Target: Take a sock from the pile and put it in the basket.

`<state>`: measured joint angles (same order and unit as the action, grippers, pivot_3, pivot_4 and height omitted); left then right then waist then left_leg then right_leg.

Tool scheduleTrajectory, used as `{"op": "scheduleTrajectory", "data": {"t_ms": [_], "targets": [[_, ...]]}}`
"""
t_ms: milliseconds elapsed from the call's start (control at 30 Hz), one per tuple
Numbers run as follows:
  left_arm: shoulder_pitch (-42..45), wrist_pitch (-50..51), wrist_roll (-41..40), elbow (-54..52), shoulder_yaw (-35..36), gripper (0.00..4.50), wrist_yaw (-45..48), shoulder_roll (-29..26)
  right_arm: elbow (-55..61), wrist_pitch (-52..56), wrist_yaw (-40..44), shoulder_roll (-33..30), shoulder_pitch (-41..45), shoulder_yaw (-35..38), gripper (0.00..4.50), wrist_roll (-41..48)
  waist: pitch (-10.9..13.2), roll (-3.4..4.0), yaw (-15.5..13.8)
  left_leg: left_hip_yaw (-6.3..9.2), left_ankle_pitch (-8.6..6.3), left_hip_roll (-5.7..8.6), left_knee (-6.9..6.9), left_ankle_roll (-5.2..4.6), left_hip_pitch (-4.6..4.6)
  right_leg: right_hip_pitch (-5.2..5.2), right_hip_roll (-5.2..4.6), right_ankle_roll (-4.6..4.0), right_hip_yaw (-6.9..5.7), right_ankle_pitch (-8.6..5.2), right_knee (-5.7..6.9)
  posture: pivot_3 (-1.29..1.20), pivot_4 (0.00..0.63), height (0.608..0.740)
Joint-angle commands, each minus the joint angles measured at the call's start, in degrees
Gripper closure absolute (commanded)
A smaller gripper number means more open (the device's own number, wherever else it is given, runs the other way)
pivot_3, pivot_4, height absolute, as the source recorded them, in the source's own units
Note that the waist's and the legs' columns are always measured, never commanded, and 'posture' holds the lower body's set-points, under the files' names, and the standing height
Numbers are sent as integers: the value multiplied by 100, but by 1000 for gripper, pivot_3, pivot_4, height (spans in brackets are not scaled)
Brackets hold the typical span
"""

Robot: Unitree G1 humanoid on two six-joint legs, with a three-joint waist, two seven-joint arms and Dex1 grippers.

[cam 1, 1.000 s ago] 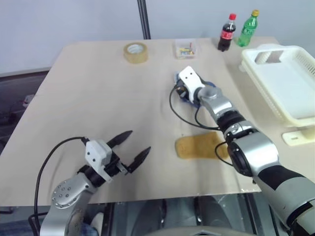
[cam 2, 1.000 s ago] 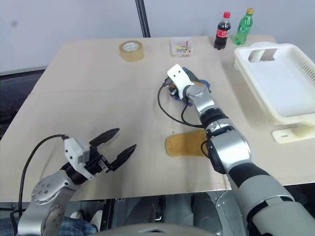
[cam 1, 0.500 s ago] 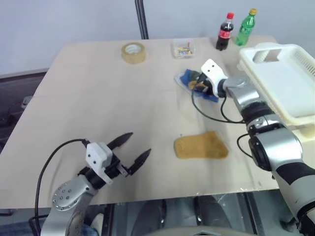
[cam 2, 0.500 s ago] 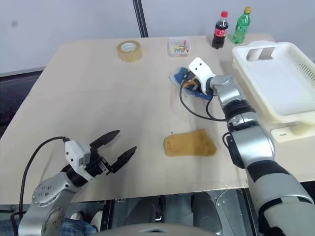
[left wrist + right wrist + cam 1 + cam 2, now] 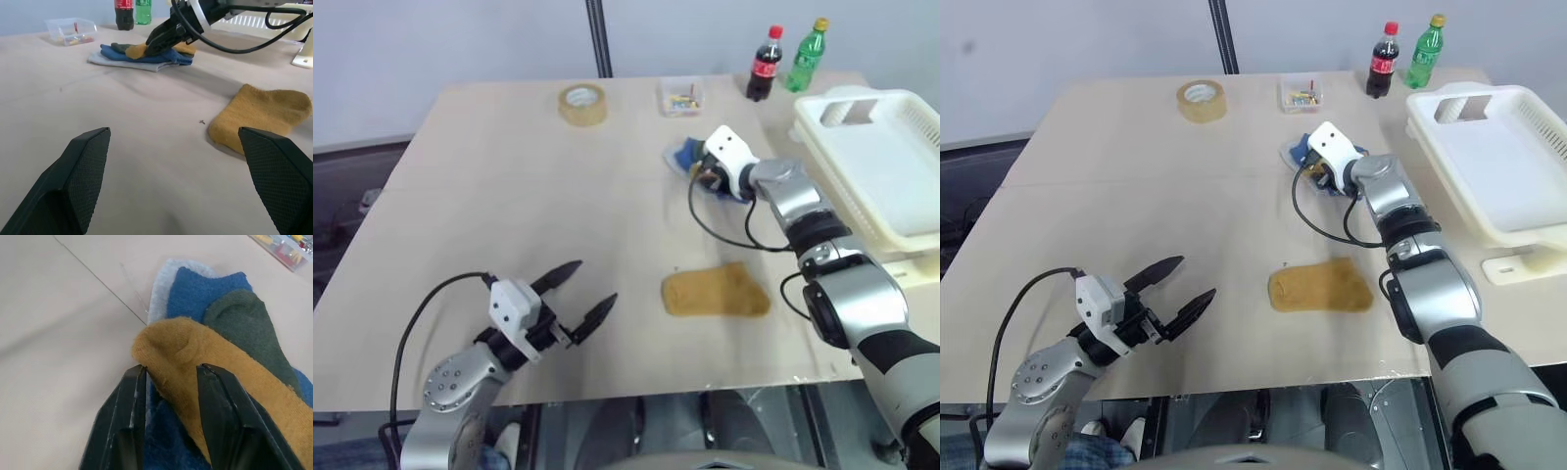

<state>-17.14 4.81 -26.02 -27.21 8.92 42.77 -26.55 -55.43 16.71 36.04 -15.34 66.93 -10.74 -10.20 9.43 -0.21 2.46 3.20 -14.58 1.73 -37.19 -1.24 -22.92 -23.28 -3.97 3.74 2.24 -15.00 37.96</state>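
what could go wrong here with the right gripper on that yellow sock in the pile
The right gripper is closing on only a fold at the edge of the mustard sock, so it may slip out when lifted. That sock lies on the blue sock and beside the dark green sock; fuzzy fabric could drag them along or scatter the pile. The basket sits off to the right, and a loosely held sock might drop short, like the mustard sock already lying on the table.

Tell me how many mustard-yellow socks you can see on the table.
2: one mustard sock lies alone near the table's front edge; another tops the pile, between the right gripper's fingers. More may be hidden underneath.
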Motion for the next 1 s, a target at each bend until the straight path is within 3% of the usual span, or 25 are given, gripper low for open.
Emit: {"op": "scheduleTrajectory", "data": {"t_ms": [33, 300, 567, 867, 900, 1000], "targets": [[-35, -116, -14, -11, 32, 0, 8, 3, 38, -198, -86, -30, 115, 25, 4425, -14, 0, 0, 0, 0, 0, 0, 0, 0, 0, 0, 0, 0, 0, 0, 0, 0, 150, 738], [-74, -141, 0, -37, 13, 0, -46, 28, 379, -106, -30, -102, 234, 115, 4425, 58, 0, 0, 0, 0, -1, 0, 0, -1, 0, 0, 0, 0, 0, 0, 0, 0, 150, 738], [-118, -149, -7, -53, 13, 0, -62, 25, 2464, 1348, 481, -338, -94, 390, 4425, 626, 1, 2, -3, 0, -3, -2, 0, -5, -15, -16, -1, 0, 1, 0, 1, 0, 150, 738], [-34, -119, -23, 5, -16, 0, -8, -22, 3298, 1944, 515, -515, -757, 181, 4425, 696, 0, 1, -33, 2, -3, 1, -6, -7, -29, -25, -5, 1, -1, 1, 3, 0, 150, 738], [-32, -116, -25, 9, -12, 0, -3, -28, 3336, 1969, 514, -502, -817, 151, 3876, 700, 0, 1, -29, 2, -3, 1, -6, -6, -31, -26, -4, 1, -3, 1, 3, 0, 150, 738], [-33, -114, -29, 14, -4, 0, 0, -38, 3423, 2002, 448, -439, -973, 71, 2826, 693, 0, 1, -4, 1, -3, -1, -6, -6, -31, -27, -3, 1, -2, 1, 3, 0, 150, 738]]}}
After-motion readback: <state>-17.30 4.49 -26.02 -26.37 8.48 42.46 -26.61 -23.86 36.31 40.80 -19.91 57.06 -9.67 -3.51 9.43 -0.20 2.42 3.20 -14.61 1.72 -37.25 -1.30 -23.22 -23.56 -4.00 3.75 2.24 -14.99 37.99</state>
